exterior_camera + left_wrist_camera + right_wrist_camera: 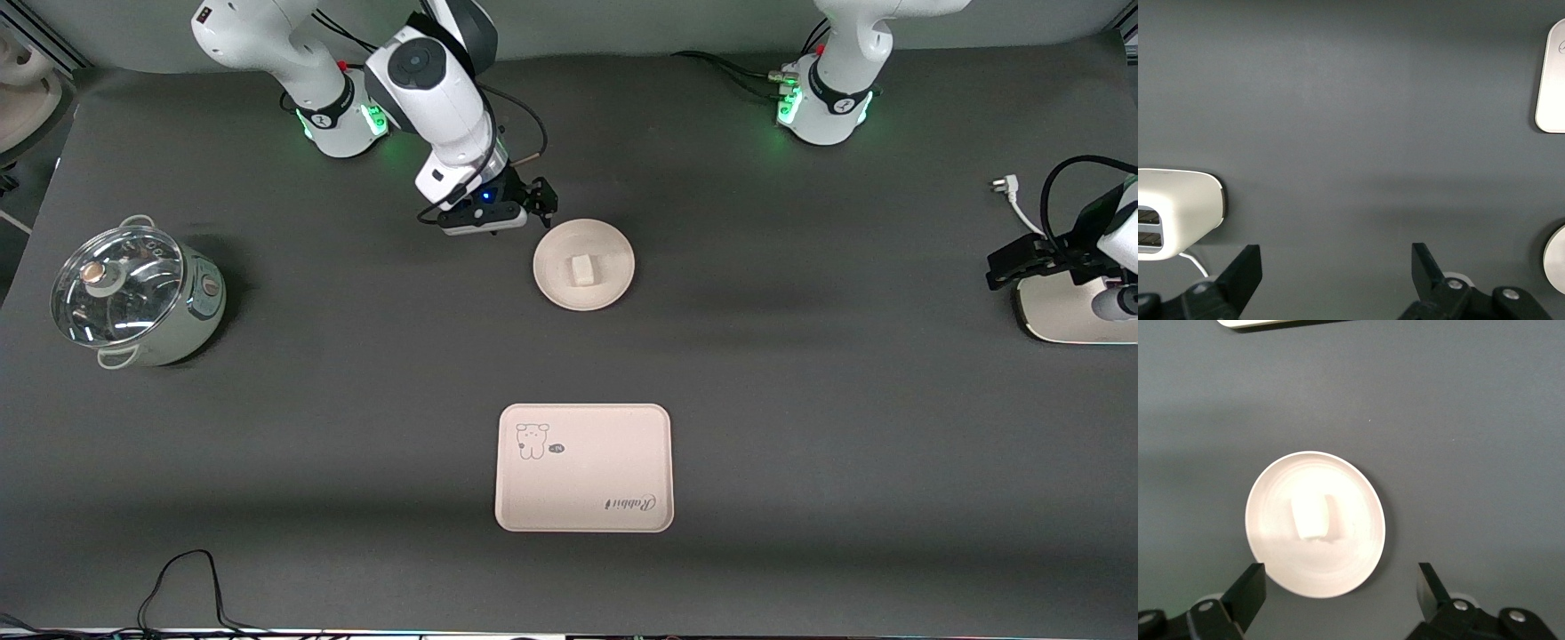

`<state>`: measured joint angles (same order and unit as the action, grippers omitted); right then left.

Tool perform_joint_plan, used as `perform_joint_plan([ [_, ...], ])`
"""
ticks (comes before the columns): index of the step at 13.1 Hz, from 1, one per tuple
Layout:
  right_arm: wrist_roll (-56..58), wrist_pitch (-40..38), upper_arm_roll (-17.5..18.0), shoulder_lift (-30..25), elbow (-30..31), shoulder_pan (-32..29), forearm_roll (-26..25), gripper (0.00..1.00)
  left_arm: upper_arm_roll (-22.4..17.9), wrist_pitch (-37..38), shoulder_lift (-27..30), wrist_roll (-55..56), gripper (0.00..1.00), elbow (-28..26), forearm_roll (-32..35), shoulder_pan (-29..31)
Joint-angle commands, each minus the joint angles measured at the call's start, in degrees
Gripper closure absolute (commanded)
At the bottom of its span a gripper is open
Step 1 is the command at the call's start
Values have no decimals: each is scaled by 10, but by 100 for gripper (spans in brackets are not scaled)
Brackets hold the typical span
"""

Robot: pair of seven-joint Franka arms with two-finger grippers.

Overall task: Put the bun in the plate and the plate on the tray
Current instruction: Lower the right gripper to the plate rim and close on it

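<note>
Cream-beige and bare, the tray (584, 468) lies nearest the front camera, so our second step is not yet done. Farther off, the bun (581, 268) already sits in the plate (613, 284). Our right gripper (540, 204) hangs above the plate's farther rim, fingers spread apart and empty. Our left gripper (1338, 275) waits open near a toaster (1175, 210).

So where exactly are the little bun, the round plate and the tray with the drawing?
bun (581, 268): front view, on the middle of its top.
plate (612, 286): front view, on its raised rim, beside the bun.
tray (587, 484): front view, on its bare middle, between the animal drawing and the script.
</note>
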<state>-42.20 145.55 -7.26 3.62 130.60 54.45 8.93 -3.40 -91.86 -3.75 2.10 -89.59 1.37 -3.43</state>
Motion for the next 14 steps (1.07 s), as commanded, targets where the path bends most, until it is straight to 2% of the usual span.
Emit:
perform_joint_plan([
  [1,1,105,-4,43,33,10,25,0,-3,-5,11,-2,0,-6,13,-6],
  [4,0,190,-4,103,39,28,55,0,-3,-7,11,-2,0,-3,13,-7],
  [8,-7,283,-1,182,40,36,58,0,-3,-6,11,-2,0,1,13,-7],
  [14,-7,298,1,213,40,43,87,0,-4,-7,8,-6,0,5,14,-7],
])
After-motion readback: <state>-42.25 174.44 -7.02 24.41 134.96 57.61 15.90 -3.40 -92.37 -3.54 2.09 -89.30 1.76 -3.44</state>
